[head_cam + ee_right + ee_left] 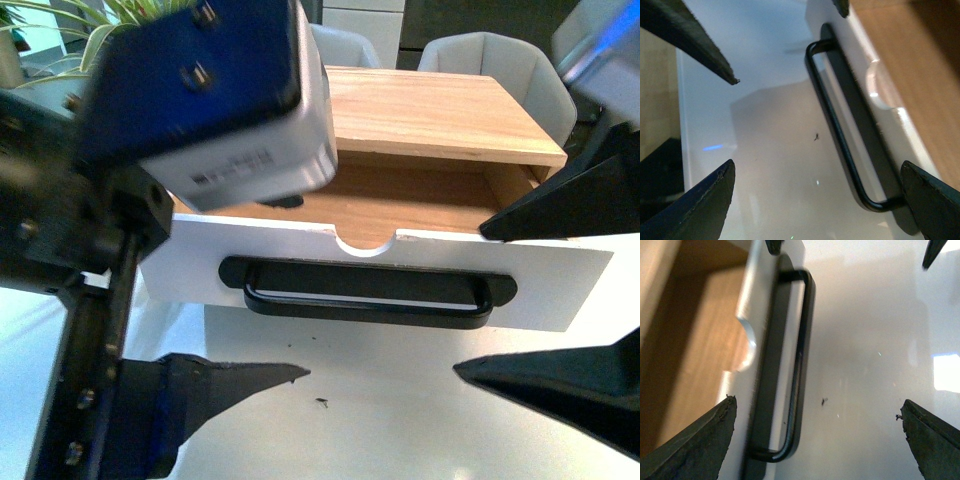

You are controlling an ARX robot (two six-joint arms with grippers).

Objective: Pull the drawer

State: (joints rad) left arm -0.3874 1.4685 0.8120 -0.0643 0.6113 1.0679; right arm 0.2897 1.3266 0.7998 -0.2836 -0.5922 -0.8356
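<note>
nearest you, both pincers hang with jaws spread wide and empty over the glossy white surface [380, 425], the left gripper [817, 404] to the left and the right gripper [817, 165] to the right. just beyond them the wide shallow drawer with the white front panel [560, 285] stands partly drawn out. take it by the middle of its long black bar handle [365, 282]: stiff, thin, probably slick, so hook behind it. what shows of the light wood inside [420, 200] looks bare, so expect a light, rigid pull; an off-centre grip may rack it.
</note>
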